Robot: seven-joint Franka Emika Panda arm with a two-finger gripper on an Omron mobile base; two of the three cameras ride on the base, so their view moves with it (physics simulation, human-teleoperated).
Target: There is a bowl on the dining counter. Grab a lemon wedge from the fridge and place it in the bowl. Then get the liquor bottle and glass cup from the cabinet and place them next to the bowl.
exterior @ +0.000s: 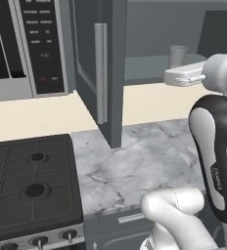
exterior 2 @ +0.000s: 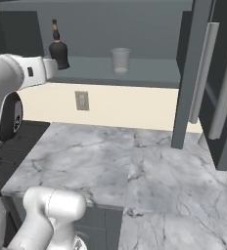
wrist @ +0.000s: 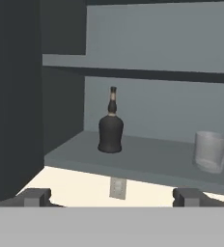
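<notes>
The cabinet stands open, its panelled door [exterior: 98, 73] swung out toward me. On its lower shelf [wrist: 147, 159] stands the dark liquor bottle [wrist: 110, 129] [exterior 2: 58, 49], upright. To its right on the same shelf is the clear glass cup [wrist: 211, 151] [exterior 2: 120, 59] [exterior: 177, 56]. My gripper [wrist: 112, 198] is open and holds nothing. It hangs in front of the shelf, level with it and a short way back, roughly in line with the bottle. The bowl, lemon wedge, fridge and dining counter are out of view.
A marble worktop [exterior 2: 135, 161] runs below the cabinet, with a wall outlet [exterior 2: 81, 100] on the cream backsplash. A black gas stove [exterior: 32, 185] and a microwave [exterior: 17, 44] are to the left. The open door [exterior 2: 189, 73] and another dark door with long handles [exterior 2: 223, 88] stand to the right.
</notes>
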